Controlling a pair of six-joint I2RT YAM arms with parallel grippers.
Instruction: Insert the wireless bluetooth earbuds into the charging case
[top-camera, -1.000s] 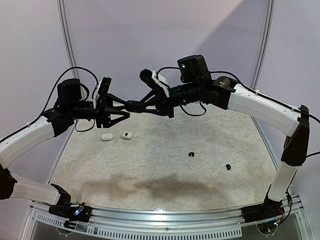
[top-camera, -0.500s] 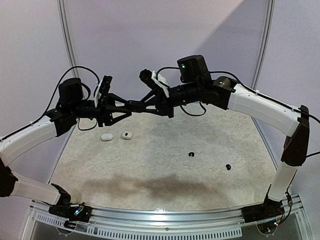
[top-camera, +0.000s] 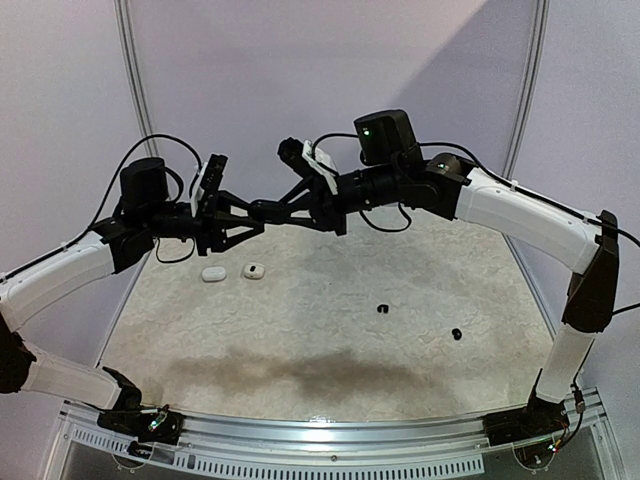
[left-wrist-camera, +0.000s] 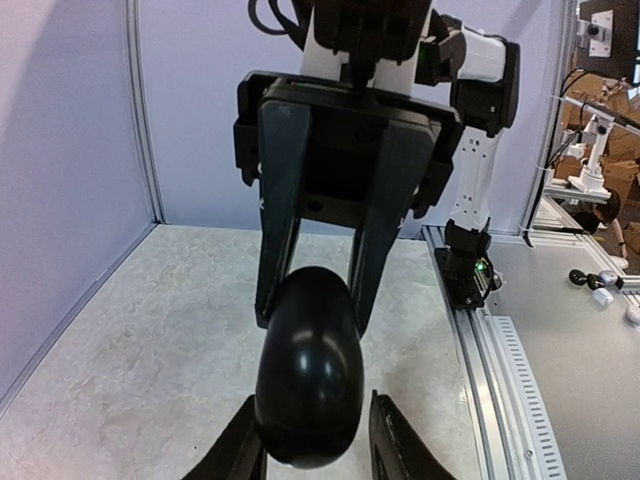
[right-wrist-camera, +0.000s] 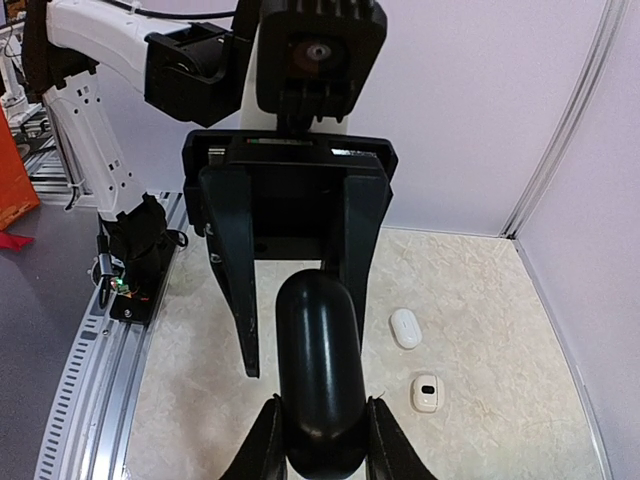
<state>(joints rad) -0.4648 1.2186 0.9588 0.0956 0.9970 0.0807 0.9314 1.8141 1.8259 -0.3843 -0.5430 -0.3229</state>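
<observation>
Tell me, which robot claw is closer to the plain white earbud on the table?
Left. The left gripper hangs almost over the white earbud; the right gripper, gripping the black case, is farther right.

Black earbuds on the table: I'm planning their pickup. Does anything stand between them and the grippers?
Nothing visible lies around the black earbuds. But the right gripper grips the black case in mid-air, with the left gripper flanking it, so neither is free.
</observation>
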